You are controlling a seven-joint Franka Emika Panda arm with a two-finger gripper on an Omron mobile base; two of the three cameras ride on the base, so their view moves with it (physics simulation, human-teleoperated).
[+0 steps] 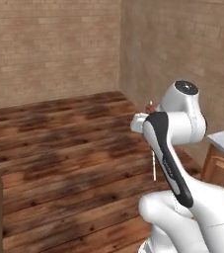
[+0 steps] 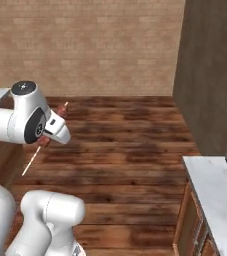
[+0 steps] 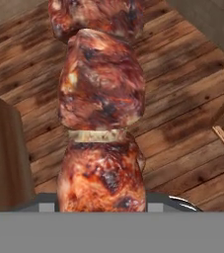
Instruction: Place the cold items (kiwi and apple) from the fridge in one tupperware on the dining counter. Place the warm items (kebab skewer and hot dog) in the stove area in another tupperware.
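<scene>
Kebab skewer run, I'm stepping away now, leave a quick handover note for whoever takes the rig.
Gripper: shut on the kebab skewer, held up in the air over the wood floor.
Kebab skewer: its thin stick pokes out below the hand in both base views.
Done: skewer picked up.
Left: put it in a tupperware; neither tupperware, hot dog, kiwi nor apple is in sight here, so their status is unknown.

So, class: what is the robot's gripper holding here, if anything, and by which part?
The gripper is shut on the kebab skewer, gripping it at the meat chunks rather than the bare stick, whose thin end hangs free below the hand.
</scene>
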